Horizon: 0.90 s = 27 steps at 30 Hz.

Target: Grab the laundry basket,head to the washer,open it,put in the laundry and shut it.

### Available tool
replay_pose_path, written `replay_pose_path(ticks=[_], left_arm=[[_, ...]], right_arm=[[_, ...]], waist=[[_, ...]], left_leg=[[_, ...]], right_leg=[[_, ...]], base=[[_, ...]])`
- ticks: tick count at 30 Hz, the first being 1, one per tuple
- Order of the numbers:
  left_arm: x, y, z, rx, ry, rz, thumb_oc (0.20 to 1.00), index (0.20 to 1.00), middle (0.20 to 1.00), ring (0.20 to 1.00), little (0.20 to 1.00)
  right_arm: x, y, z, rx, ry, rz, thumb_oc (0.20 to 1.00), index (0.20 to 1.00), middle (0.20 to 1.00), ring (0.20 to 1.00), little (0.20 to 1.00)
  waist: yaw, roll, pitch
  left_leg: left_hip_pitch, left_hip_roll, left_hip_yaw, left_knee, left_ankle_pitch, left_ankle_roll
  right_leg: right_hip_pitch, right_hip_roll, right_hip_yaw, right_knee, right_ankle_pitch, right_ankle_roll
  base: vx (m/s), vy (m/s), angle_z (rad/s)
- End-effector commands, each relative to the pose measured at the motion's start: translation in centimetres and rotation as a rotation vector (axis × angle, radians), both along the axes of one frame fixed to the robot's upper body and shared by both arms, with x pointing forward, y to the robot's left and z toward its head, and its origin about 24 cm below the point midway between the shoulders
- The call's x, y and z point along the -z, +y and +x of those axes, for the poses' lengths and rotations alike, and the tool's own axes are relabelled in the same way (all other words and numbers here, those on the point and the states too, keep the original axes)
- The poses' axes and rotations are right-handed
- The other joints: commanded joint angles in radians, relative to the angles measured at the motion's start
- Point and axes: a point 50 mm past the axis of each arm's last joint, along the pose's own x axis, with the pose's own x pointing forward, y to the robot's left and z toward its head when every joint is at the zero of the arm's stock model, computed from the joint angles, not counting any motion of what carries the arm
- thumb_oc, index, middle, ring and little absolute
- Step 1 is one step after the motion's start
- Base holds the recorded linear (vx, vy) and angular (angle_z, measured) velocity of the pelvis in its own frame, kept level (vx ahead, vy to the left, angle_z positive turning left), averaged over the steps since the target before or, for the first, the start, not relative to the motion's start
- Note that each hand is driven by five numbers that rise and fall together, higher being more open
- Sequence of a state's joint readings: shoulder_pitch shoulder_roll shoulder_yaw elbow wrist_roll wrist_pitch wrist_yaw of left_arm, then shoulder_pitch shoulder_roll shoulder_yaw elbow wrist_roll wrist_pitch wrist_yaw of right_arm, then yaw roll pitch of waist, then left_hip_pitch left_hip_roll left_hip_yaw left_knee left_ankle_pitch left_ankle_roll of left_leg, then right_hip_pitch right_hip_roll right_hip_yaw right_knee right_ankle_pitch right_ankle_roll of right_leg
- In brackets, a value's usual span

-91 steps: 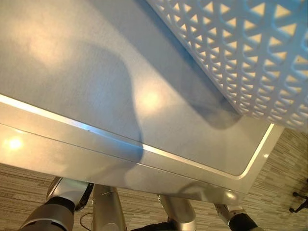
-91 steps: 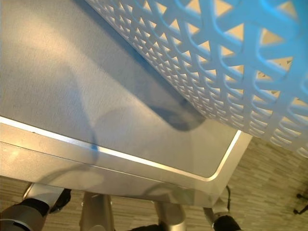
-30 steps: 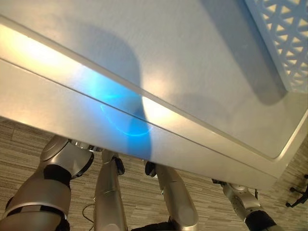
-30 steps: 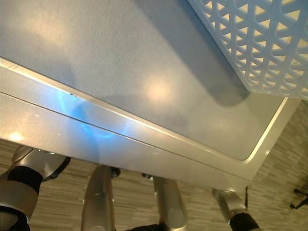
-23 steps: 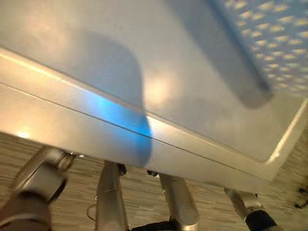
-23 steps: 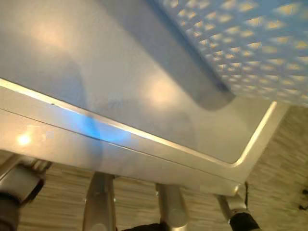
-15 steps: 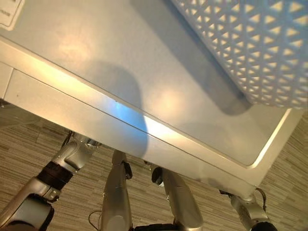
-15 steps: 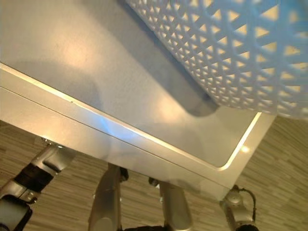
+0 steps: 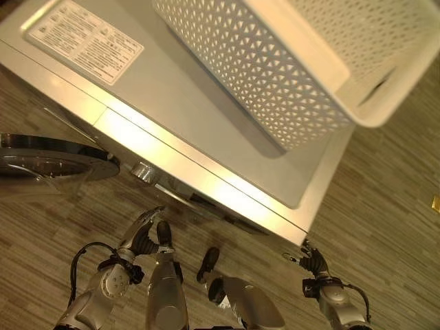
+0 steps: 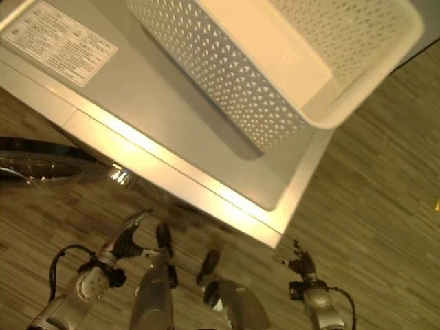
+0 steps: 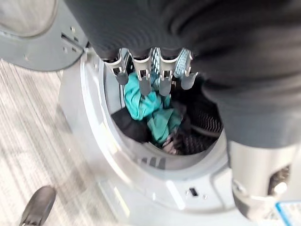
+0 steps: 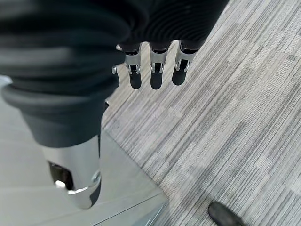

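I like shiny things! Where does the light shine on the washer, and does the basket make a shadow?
Left eye view: on the washer a bright shine runs along the front top edge, and the basket throws a dark shadow on the top beneath it. Left wrist view: deep inside is dark, but the teal clothes near the opening are lit.

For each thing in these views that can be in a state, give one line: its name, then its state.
Washer door: swung open.
Washer drum: loaded with clothes, a teal garment on top.
Laundry basket: resting on top of the washer, no laundry visible inside.
Left hand: open, holding nothing, in front of the drum opening.
Right hand: open, holding nothing, over the floor.
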<state>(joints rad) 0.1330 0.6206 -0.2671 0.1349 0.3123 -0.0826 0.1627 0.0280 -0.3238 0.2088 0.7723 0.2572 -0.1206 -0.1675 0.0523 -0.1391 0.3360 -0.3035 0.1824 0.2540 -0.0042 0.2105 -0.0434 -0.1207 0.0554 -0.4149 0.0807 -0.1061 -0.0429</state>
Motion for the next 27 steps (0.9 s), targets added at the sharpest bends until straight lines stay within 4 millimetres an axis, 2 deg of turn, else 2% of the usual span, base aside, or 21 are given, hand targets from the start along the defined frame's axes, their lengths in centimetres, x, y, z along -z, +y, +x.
replay_pose_path(ticks=[1, 2, 4, 5, 6, 7, 8, 9, 10, 11, 12, 13, 17, 18, 20, 21, 22, 23, 24, 25, 27], left_arm=[[0.8, 0.4, -0.2, -0.060, 0.032, -0.052, 1.000, 1.000, 1.000, 1.000, 1.000], [2.4, 0.7, -0.9, -0.116, 0.091, -0.073, 1.000, 1.000, 1.000, 1.000, 1.000], [3.2, 1.1, -1.3, -0.156, 0.122, -0.072, 1.000, 1.000, 1.000, 1.000, 1.000], [3.9, 1.3, -1.4, -0.184, 0.142, -0.067, 1.000, 1.000, 1.000, 1.000, 1.000], [4.5, 1.5, -1.6, -0.218, 0.156, -0.056, 1.000, 1.000, 1.000, 1.000, 1.000], [4.5, 1.5, -1.5, -0.219, 0.154, -0.057, 1.000, 1.000, 1.000, 1.000, 1.000], [5.2, 1.6, -1.9, -0.254, 0.177, -0.068, 1.000, 1.000, 1.000, 1.000, 1.000], [5.5, 1.6, -2.1, -0.271, 0.184, -0.081, 1.000, 1.000, 1.000, 1.000, 1.000], [5.5, 1.6, -2.2, -0.272, 0.185, -0.081, 1.000, 1.000, 1.000, 1.000, 1.000], [5.9, 1.7, -2.6, -0.295, 0.199, -0.103, 1.000, 1.000, 1.000, 1.000, 1.000], [6.2, 1.8, -3.1, -0.309, 0.215, -0.109, 1.000, 1.000, 1.000, 1.000, 1.000], [6.8, 1.7, -3.9, -0.323, 0.245, -0.132, 1.000, 1.000, 1.000, 1.000, 1.000], [7.4, 1.3, -4.4, -0.327, 0.274, -0.151, 1.000, 1.000, 1.000, 1.000, 1.000], [7.4, 1.0, -4.2, -0.322, 0.272, -0.168, 1.000, 1.000, 1.000, 1.000, 1.000], [7.3, 0.4, -3.9, -0.299, 0.264, -0.178, 1.000, 1.000, 1.000, 1.000, 1.000], [7.3, 0.4, -3.9, -0.299, 0.264, -0.179, 1.000, 1.000, 1.000, 1.000, 1.000], [7.2, 0.0, -3.5, -0.279, 0.258, -0.184, 1.000, 1.000, 1.000, 1.000, 1.000], [7.0, -0.2, -3.1, -0.266, 0.251, -0.183, 1.000, 1.000, 1.000, 1.000, 1.000], [7.0, -0.2, -3.0, -0.265, 0.250, -0.183, 1.000, 1.000, 1.000, 1.000, 1.000], [6.7, -0.2, -2.5, -0.251, 0.231, -0.173, 1.000, 1.000, 1.000, 1.000, 1.000], [6.3, 0.0, -1.9, -0.234, 0.210, -0.148, 1.000, 1.000, 1.000, 1.000, 1.000]], right_arm=[[0.2, -1.2, -1.1, -0.011, 0.044, -0.079, 1.000, 1.000, 1.000, 1.000, 1.000], [0.7, -1.2, -1.5, -0.010, 0.084, -0.088, 1.000, 1.000, 1.000, 1.000, 1.000], [1.0, -1.2, -1.6, -0.017, 0.108, -0.098, 1.000, 1.000, 1.000, 1.000, 1.000], [1.2, -1.1, -1.5, -0.025, 0.127, -0.111, 1.000, 1.000, 1.000, 1.000, 1.000], [1.3, -0.7, -1.0, -0.046, 0.134, -0.115, 1.000, 1.000, 1.000, 1.000, 1.000], [1.3, -0.7, -0.9, -0.047, 0.132, -0.116, 1.000, 1.000, 1.000, 1.000, 1.000], [1.5, -0.3, -0.9, -0.077, 0.152, -0.125, 1.000, 1.000, 1.000, 1.000, 1.000], [1.8, -0.3, -1.2, -0.082, 0.172, -0.126, 1.000, 1.000, 1.000, 1.000, 1.000], [1.8, -0.3, -1.3, -0.083, 0.173, -0.126, 1.000, 1.000, 1.000, 1.000, 1.000], [2.2, -0.4, -1.6, -0.080, 0.204, -0.127, 1.000, 1.000, 1.000, 1.000, 1.000], [2.3, -0.5, -1.9, -0.073, 0.218, -0.132, 1.000, 1.000, 1.000, 1.000, 1.000], [2.7, -0.8, -2.7, -0.061, 0.254, -0.136, 1.000, 1.000, 1.000, 1.000, 1.000], [3.3, -1.1, -3.9, -0.052, 0.302, -0.148, 1.000, 1.000, 1.000, 1.000, 1.000], [3.3, -1.6, -4.0, -0.021, 0.315, -0.159, 1.000, 1.000, 1.000, 1.000, 1.000], [3.3, -1.9, -3.8, -0.006, 0.323, -0.173, 1.000, 1.000, 1.000, 1.000, 1.000], [3.2, -1.9, -3.8, -0.006, 0.323, -0.173, 1.000, 1.000, 1.000, 1.000, 1.000], [3.2, -2.3, -3.8, 0.011, 0.330, -0.186, 1.000, 1.000, 1.000, 1.000, 1.000], [3.1, -2.6, -3.6, 0.023, 0.335, -0.202, 1.000, 1.000, 1.000, 1.000, 1.000], [3.1, -2.6, -3.6, 0.023, 0.335, -0.202, 1.000, 1.000, 1.000, 1.000, 1.000], [3.1, -2.3, -3.3, 0.018, 0.342, -0.204, 1.000, 1.000, 1.000, 1.000, 1.000], [2.9, -1.7, -2.2, 0.011, 0.319, -0.198, 1.000, 1.000, 1.000, 1.000, 1.000]], waist=[[-0.003, 0.014, -0.039], [0.003, 0.023, -0.047], [0.011, 0.026, -0.052], [0.025, 0.028, -0.048], [0.039, 0.026, -0.046], [0.036, 0.028, -0.043], [0.041, 0.019, -0.053], [0.041, 0.015, -0.060], [0.041, 0.015, -0.059], [0.037, 0.011, -0.086], [0.035, 0.012, -0.097], [0.024, 0.029, -0.125], [0.007, 0.056, -0.150], [-0.002, 0.072, -0.149], [-0.010, 0.094, -0.169], [-0.008, 0.095, -0.166], [-0.017, 0.119, -0.172], [-0.017, 0.124, -0.174], [-0.014, 0.123, -0.173], [-0.013, 0.122, -0.182], [-0.008, 0.130, -0.182]], left_leg=[[-0.094, -0.008, -0.015, -0.033, 0.125, -0.065], [-0.085, 0.003, -0.046, -0.035, 0.173, -0.090], [-0.082, 0.011, -0.077, -0.033, 0.195, -0.101], [-0.088, 0.020, -0.127, -0.015, 0.225, -0.117], [-0.093, 0.025, -0.217, 0.035, 0.203, -0.101], [-0.098, 0.024, -0.221, 0.045, 0.196, -0.100], [-0.073, 0.040, -0.292, 0.091, 0.133, -0.071], [-0.050, 0.054, -0.314, 0.110, 0.100, -0.059], [-0.048, 0.054, -0.313, 0.113, 0.096, -0.058], [0.016, 0.095, -0.327, 0.125, 0.034, -0.041], [0.053, 0.117, -0.325, 0.127, 0.019, -0.039], [0.141, 0.162, -0.316, 0.096, 0.010, -0.045], [0.197, 0.182, -0.322, 0.094, 0.029, -0.058], [0.201, 0.168, -0.321, 0.138, 0.013, -0.061], [0.244, 0.148, -0.303, 0.163, -0.094, -0.080], [0.247, 0.148, -0.301, 0.166, -0.097, -0.079], [0.276, 0.110, -0.279, 0.168, -0.171, -0.079], [0.282, 0.079, -0.268, 0.175, -0.211, -0.072], [0.283, 0.077, -0.265, 0.178, -0.213, -0.070], [0.315, 0.016, -0.231, 0.145, -0.304, -0.043], [0.341, -0.033, -0.186, 0.116, -0.345, -0.020]], right_leg=[[0.058, 0.041, 0.014, -0.001, -0.149, -0.028], [0.088, 0.045, 0.016, -0.019, -0.146, -0.031], [0.099, 0.044, 0.023, -0.025, -0.144, -0.032], [0.107, 0.040, 0.030, -0.027, -0.143, -0.034], [0.111, 0.018, 0.041, -0.033, -0.130, -0.032], [0.114, 0.019, 0.038, -0.035, -0.129, -0.031], [0.119, -0.012, 0.056, -0.042, -0.103, -0.014], [0.125, -0.029, 0.062, -0.047, -0.088, -0.006], [0.128, -0.029, 0.063, -0.049, -0.087, -0.004], [0.138, -0.062, 0.069, -0.057, -0.066, 0.013], [0.146, -0.071, 0.071, -0.059, -0.061, 0.020], [0.159, -0.084, 0.077, -0.056, -0.058, 0.036], [0.176, -0.105, 0.081, -0.048, -0.056, 0.047], [0.176, -0.140, 0.059, -0.044, -0.022, 0.060], [0.186, -0.176, 0.056, -0.056, 0.006, 0.087], [0.189, -0.176, 0.058, -0.058, 0.006, 0.088], [0.191, -0.215, 0.068, -0.059, 0.037, 0.110], [0.187, -0.244, 0.077, -0.062, 0.067, 0.130], [0.188, -0.247, 0.080, -0.063, 0.069, 0.132], [0.166, -0.317, 0.086, -0.077, 0.137, 0.177], [0.128, -0.388, 0.068, -0.102, 0.240, 0.222]], base=[[-0.12, 0.041, -0.03], [-0.09, 0.060, -0.06], [-0.05, 0.040, -0.08], [-0.13, 0.063, -0.12], [-0.12, 0.070, -0.17], [-0.13, 0.111, -0.29], [-0.04, 0.110, -0.41], [-0.03, 0.111, -0.49], [0.05, 0.155, -0.38], [0.06, 0.171, -0.07], [0.16, 0.328, -0.07], [0.15, 0.301, 0.03], [0.06, 0.257, 0.12], [-0.01, 0.471, 0.16], [0.01, 0.389, 0.11], [0.02, 0.437, 0.08], [-0.01, 0.484, 0.13], [-0.02, 0.489, 0.08], [-0.08, 0.511, 0.15], [-0.14, 0.515, -0.16], [-0.18, 0.492, -0.60]])
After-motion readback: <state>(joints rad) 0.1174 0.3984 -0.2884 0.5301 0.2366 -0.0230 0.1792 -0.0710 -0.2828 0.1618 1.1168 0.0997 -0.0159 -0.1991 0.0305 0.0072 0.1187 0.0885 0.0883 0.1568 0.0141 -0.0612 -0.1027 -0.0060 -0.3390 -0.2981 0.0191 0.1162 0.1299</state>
